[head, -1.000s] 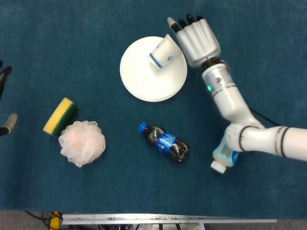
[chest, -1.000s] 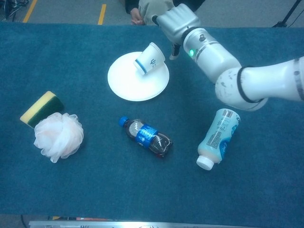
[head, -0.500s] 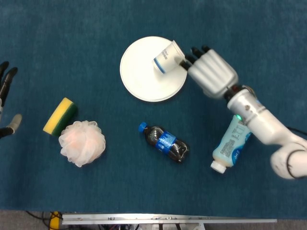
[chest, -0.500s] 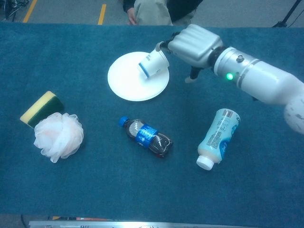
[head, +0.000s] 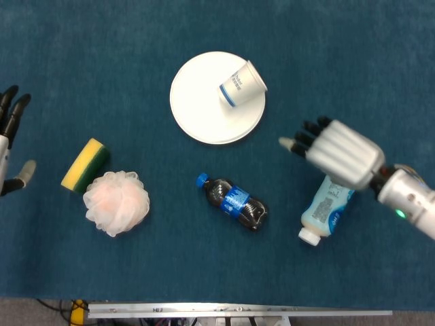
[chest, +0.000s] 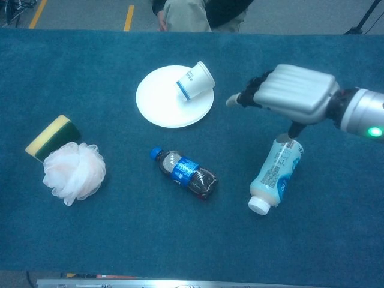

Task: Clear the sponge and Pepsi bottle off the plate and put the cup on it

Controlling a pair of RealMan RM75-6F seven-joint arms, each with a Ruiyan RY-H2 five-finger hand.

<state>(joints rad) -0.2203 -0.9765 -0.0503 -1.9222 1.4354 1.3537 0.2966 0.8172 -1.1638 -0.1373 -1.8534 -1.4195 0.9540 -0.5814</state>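
Note:
A white paper cup (head: 242, 83) (chest: 195, 80) with a blue band lies on its side on the right part of the white plate (head: 198, 109) (chest: 157, 102), nothing touching it. The Pepsi bottle (head: 234, 203) (chest: 185, 172) lies on its side on the blue cloth in front of the plate. The yellow-green sponge (head: 85, 165) (chest: 51, 137) lies far left on the cloth. My right hand (head: 336, 151) (chest: 289, 93) hovers open and empty, well to the right of the plate, above a white bottle. My left hand (head: 9, 142) shows at the left edge of the head view, fingers spread, holding nothing.
A pink mesh bath pouf (head: 116, 202) (chest: 74, 171) lies against the sponge. A white bottle with a blue label (head: 325, 212) (chest: 274, 174) lies on its side at the right, partly under my right hand. A person stands beyond the table's far edge (chest: 198, 12).
My right hand let go of the cup and drew back to the right and toward the near side. The cup stayed on the plate. My left hand edged further into view.

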